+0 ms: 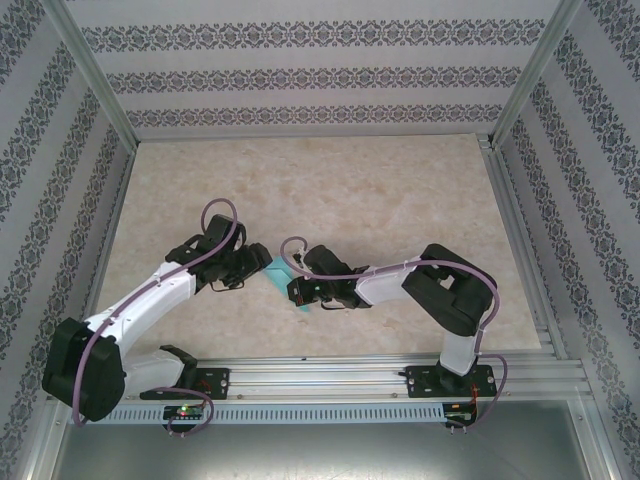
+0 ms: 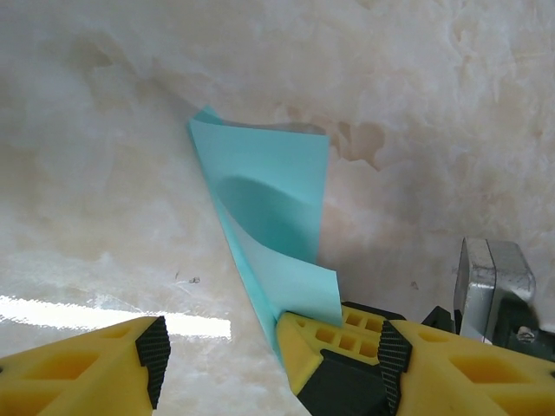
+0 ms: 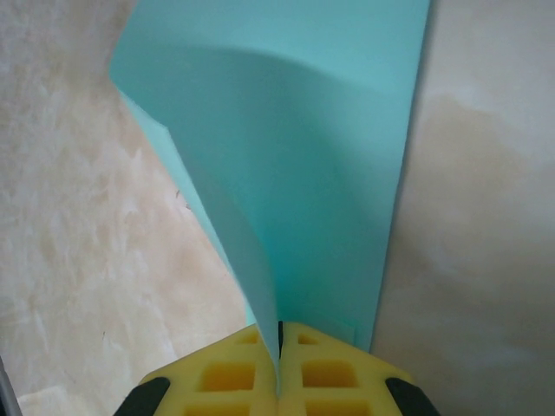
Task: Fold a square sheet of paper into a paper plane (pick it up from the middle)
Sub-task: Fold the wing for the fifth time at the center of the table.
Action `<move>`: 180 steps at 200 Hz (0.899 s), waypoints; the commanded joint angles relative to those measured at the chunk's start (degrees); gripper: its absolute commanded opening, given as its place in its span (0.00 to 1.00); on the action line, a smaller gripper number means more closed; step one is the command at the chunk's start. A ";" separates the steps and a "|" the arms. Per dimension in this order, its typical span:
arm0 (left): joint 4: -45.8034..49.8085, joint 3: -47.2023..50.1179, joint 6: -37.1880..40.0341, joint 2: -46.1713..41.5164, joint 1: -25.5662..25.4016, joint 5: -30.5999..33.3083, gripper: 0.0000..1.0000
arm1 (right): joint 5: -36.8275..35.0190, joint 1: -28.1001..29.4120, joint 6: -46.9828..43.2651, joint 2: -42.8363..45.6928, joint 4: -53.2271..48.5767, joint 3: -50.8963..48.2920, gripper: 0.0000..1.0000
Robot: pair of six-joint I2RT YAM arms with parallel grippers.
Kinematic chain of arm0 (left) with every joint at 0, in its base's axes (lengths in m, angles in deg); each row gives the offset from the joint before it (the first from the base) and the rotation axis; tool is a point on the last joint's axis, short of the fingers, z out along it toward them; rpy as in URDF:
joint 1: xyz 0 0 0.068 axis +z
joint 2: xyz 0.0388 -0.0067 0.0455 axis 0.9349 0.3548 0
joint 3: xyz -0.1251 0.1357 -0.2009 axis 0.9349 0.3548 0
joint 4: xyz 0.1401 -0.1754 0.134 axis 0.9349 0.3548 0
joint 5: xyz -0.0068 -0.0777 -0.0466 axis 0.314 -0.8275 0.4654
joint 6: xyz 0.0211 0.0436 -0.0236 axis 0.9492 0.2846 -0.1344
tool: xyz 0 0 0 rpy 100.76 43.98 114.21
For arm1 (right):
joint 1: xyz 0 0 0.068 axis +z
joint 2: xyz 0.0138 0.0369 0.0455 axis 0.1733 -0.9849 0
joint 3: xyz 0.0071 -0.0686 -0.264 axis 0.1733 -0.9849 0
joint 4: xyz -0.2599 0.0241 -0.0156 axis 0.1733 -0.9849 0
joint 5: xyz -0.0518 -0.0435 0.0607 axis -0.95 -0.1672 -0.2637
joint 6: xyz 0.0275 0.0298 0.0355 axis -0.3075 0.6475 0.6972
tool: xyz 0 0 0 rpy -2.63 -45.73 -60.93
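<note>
Right wrist view shows the right end effector (image 3: 279,347) clenched on one edge of the square sheet of paper (image 3: 295,173), which curls away ahead of its fingertips. The left end effector (image 2: 273,360) is released, its jaws apart, and the sheet lies below and beyond them. Underneath is a beige marbled bench (image 1: 330,180), enclosed by floral-striped walls (image 1: 300,75).

The sheet (image 3: 295,173) runs past the right wrist view's top.
</note>
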 commanded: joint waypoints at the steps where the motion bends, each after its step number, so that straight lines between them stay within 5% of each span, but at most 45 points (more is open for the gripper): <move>1: -3.51 0.66 1.85 -0.37 0.95 -2.00 0.67 | 1.02 -0.27 1.80 -1.22 0.34 -0.12 0.04; 64: -4.62 0.09 -3.81 6.99 0.93 -6.36 0.67 | -18.89 6.58 -14.31 4.37 -10.17 1.93 0.06; 112: 0.37 -4.78 -7.47 14.86 1.10 -6.09 0.67 | -25.06 9.77 -21.67 4.51 -8.70 1.92 0.06; 155: 1.43 -7.29 -6.49 20.49 1.14 -8.74 0.53 | -27.19 11.56 -24.85 4.39 -6.40 1.76 0.08; 180: 2.25 -7.96 -5.22 21.72 1.12 -9.09 0.34 | -27.76 12.35 -26.65 4.45 -5.46 1.48 0.11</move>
